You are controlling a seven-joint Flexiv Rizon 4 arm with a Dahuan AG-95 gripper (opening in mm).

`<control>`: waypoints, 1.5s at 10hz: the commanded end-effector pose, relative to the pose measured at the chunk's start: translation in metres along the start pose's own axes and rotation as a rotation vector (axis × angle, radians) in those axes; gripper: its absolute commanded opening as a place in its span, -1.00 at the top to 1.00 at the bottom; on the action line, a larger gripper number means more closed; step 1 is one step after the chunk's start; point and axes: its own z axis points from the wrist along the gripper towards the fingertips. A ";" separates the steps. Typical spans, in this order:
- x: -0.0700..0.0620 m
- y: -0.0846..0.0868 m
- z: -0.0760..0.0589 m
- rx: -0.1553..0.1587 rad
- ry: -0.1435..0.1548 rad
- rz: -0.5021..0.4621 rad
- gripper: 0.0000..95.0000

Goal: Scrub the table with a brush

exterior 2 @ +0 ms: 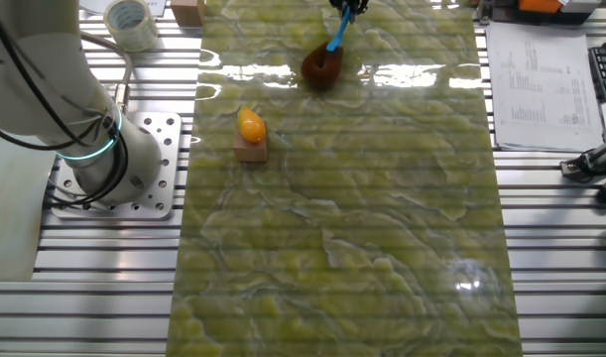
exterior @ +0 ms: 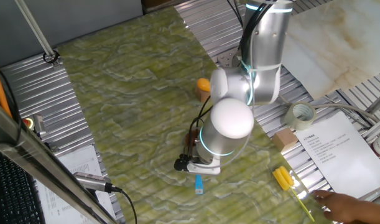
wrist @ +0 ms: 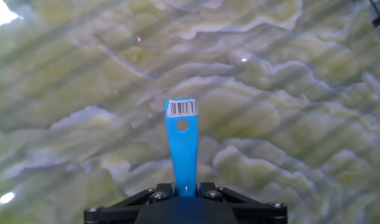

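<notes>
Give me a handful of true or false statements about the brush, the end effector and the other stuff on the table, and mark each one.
1. The end effector is shut on the brush. True.
2. The brush's bristles rest on the table. True, as far as the other fixed view shows.
3. The brush handle is yellow. False: it is light blue, with a barcode label at its free end.
4. The orange object sits on a small block. True.
5. The tape roll lies on the marbled surface. False: it lies off it, beside the printed sheet.
</notes>
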 end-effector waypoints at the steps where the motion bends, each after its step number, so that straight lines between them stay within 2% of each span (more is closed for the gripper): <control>1: -0.004 0.008 -0.003 0.000 0.001 0.019 1.00; 7: -0.022 0.043 -0.012 -0.003 0.008 0.081 1.00; 8: -0.023 0.046 -0.013 0.002 0.016 0.081 1.00; 12: -0.024 0.037 -0.014 0.007 0.021 0.067 1.00; 15: -0.019 0.012 -0.015 0.003 0.026 0.033 1.00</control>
